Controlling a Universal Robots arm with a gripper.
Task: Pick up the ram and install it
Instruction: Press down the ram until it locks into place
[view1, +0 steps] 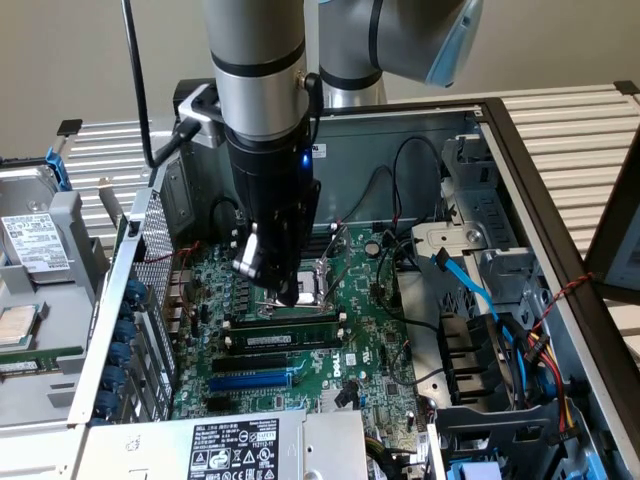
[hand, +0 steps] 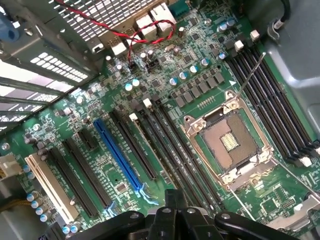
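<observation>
The open computer case (view1: 560, 230) held the green motherboard (view1: 370, 350), over which the claw (view1: 285, 290), its fingers pressed together and holding nothing, hung above the CPU socket (hand: 230, 142), with the ram (view1: 285, 323) seated in a black slot just below the claw, beside the blue slot (view1: 250, 381).
</observation>
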